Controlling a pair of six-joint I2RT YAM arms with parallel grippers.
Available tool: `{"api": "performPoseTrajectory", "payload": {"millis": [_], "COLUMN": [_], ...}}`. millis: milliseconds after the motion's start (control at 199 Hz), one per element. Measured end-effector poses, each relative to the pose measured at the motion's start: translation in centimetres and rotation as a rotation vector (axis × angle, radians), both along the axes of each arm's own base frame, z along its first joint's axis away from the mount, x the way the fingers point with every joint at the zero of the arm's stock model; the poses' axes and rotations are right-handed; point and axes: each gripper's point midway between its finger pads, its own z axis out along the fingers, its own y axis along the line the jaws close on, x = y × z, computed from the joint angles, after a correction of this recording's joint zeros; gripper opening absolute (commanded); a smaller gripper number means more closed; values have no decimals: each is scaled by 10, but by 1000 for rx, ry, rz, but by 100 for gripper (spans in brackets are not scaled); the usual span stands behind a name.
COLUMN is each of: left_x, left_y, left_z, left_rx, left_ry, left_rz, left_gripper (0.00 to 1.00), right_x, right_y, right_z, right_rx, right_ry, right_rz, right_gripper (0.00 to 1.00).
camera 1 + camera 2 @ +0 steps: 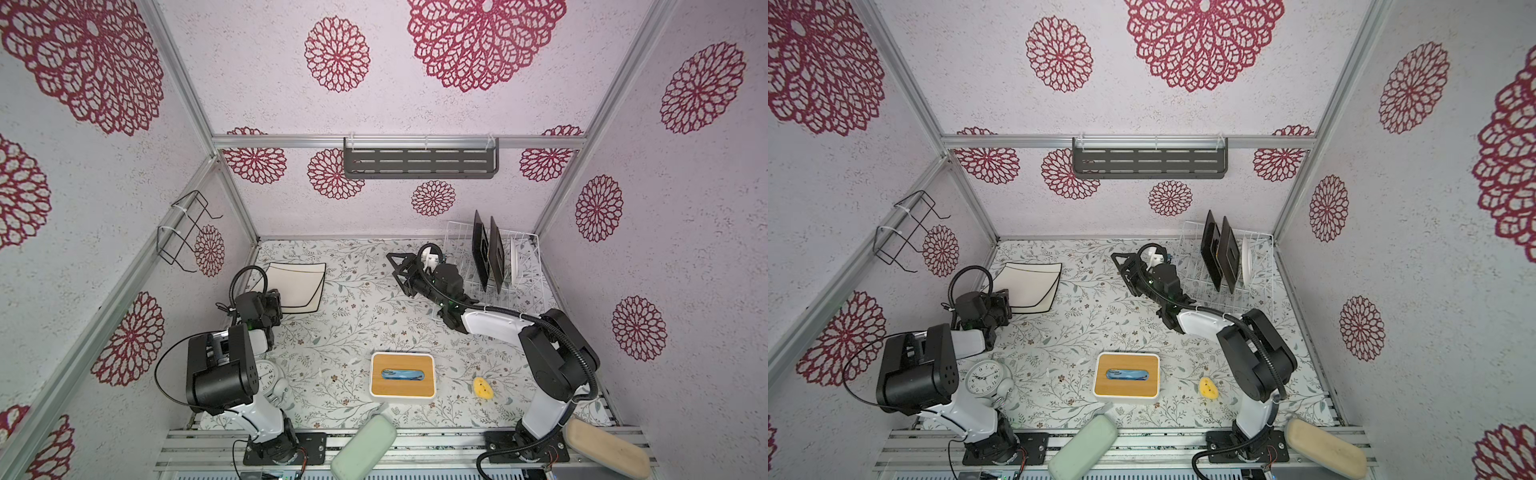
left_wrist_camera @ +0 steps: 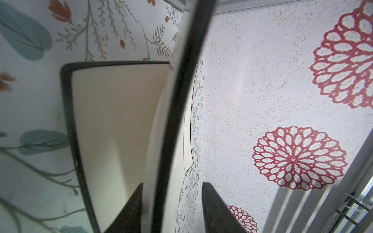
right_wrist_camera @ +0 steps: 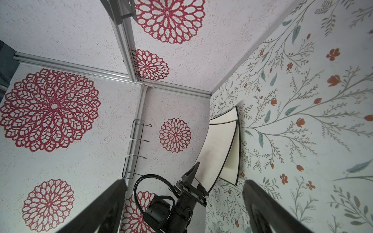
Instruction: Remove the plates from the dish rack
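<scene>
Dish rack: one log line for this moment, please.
rack: two dark plates, one white plate standing | table: two cream plates stacked | left gripper: open around top plate's edge | right gripper: open, empty

A desk (image 1: 353, 311) covered in a pale print of grey-green sprigs and small rust-red flowers. Walls (image 1: 249, 83) are speckled off-white with large crimson lace-like rosettes. Two cream square plates (image 1: 297, 282) each carry a thin black edge line. A white wire dish rack (image 1: 457, 249) holds two black square plates (image 1: 495, 257) and a white round plate (image 1: 514, 257). The tissue box (image 1: 402, 376) is white with a tan bamboo top and blue in its slot. The slotted shelf (image 1: 419, 160) is dark grey.
</scene>
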Motion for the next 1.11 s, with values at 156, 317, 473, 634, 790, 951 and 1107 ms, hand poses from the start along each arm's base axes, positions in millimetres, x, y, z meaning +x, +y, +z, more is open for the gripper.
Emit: {"api": "performPoseTrajectory", "payload": {"millis": [156, 317, 473, 634, 790, 951, 1107], "left_x": [-2, -1, 0, -1, -2, 0, 1], "left_y": [-3, -5, -8, -10, -11, -13, -13], "left_z": [1, -1, -1, -4, -5, -6, -11], "left_rx": [-2, 6, 11, 10, 5, -3, -11], "left_ry": [15, 70, 109, 137, 142, 143, 153], "left_rz": [-15, -41, -73, -91, -96, -106, -105], "left_gripper": [58, 63, 68, 71, 72, 73, 74], "right_x": [0, 0, 0, 0, 0, 0, 0], "right_y": [0, 0, 0, 0, 0, 0, 0], "right_z": [0, 0, 0, 0, 1, 1, 1], "right_rx": [0, 0, 0, 1, 4, 4, 5], "right_ry": [0, 0, 0, 1, -3, -3, -4], "right_rz": [0, 0, 0, 0, 0, 0, 0], "right_gripper": [92, 92, 93, 92, 93, 92, 92]}}
